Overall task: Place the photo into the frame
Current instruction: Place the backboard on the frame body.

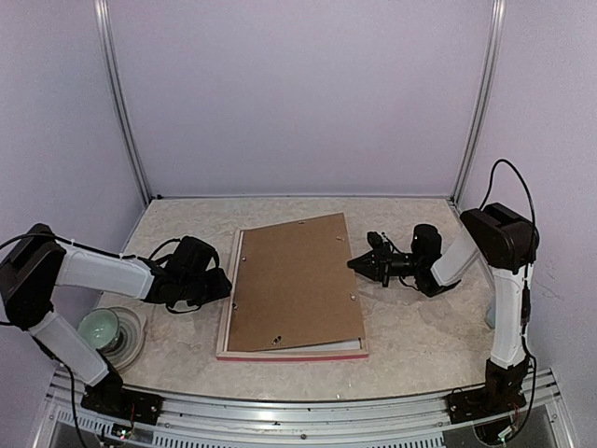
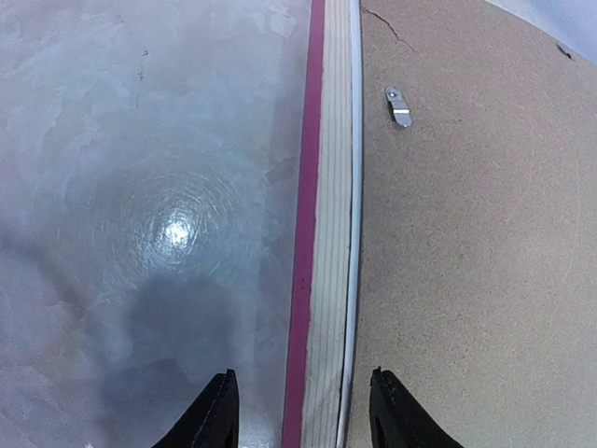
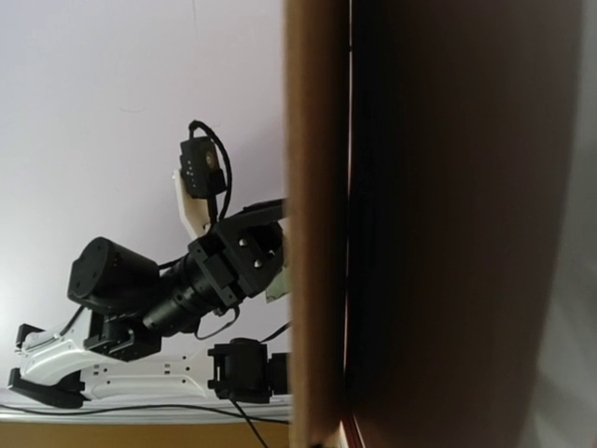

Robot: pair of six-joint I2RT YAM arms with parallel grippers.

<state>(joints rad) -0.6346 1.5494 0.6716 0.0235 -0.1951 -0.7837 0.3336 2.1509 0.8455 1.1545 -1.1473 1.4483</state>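
The frame (image 1: 241, 353) lies face down in the middle of the table, its pink-red moulding showing along the near edge. A plain brown backing board (image 1: 294, 280) lies skewed on it. My left gripper (image 1: 224, 283) is open at the frame's left side. In the left wrist view its jaws (image 2: 303, 373) straddle the pink and pale rail (image 2: 322, 233). My right gripper (image 1: 355, 264) is shut on the board's right edge, which is raised a little. The right wrist view shows the board (image 3: 317, 233) edge-on with dark shadow under it. The photo is hidden.
A pale green cup on a glass saucer (image 1: 103, 329) stands at the front left, beside the left arm. A metal turn clip (image 2: 398, 105) sits on the backing board near the left rail. Walls and upright posts close in the back and sides.
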